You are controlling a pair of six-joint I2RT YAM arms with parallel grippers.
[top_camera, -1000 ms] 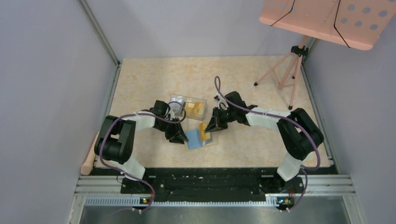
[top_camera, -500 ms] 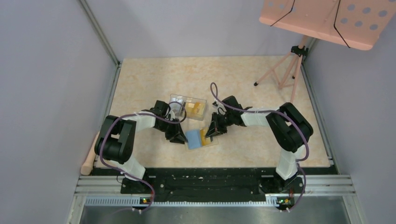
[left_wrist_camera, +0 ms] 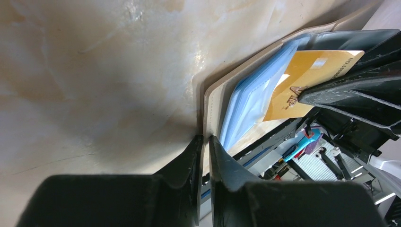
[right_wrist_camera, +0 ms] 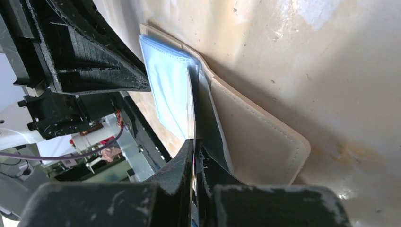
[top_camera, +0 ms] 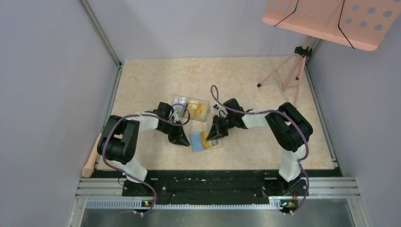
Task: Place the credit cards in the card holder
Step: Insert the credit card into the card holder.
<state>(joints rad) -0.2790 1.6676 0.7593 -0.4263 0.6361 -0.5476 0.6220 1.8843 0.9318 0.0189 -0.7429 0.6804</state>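
The card holder [top_camera: 212,144] lies open on the table, beige outside with blue pockets [top_camera: 195,140]. In the left wrist view my left gripper [left_wrist_camera: 204,138] is shut on its beige edge [left_wrist_camera: 211,99], next to the blue pockets [left_wrist_camera: 250,101]. A golden credit card [left_wrist_camera: 307,78] is pinched at its right end by my right gripper's black fingers [left_wrist_camera: 350,97], and its left end lies against the blue pockets. In the right wrist view my right gripper [right_wrist_camera: 194,141] is shut on that card, seen edge-on [right_wrist_camera: 193,113], beside the holder's beige flap [right_wrist_camera: 257,137]. From above, the grippers [top_camera: 182,139] [top_camera: 214,135] flank the holder.
A clear plastic box [top_camera: 190,108] with more yellow cards sits just behind the holder, between the arms. A pink music stand [top_camera: 331,21] on tripod legs [top_camera: 283,75] occupies the back right. A wooden rod [top_camera: 90,161] lies at the left edge. Walls enclose the table.
My right gripper has carried the card down onto the holder's blue pockets. My left gripper's jaws have closed onto the holder's edge.
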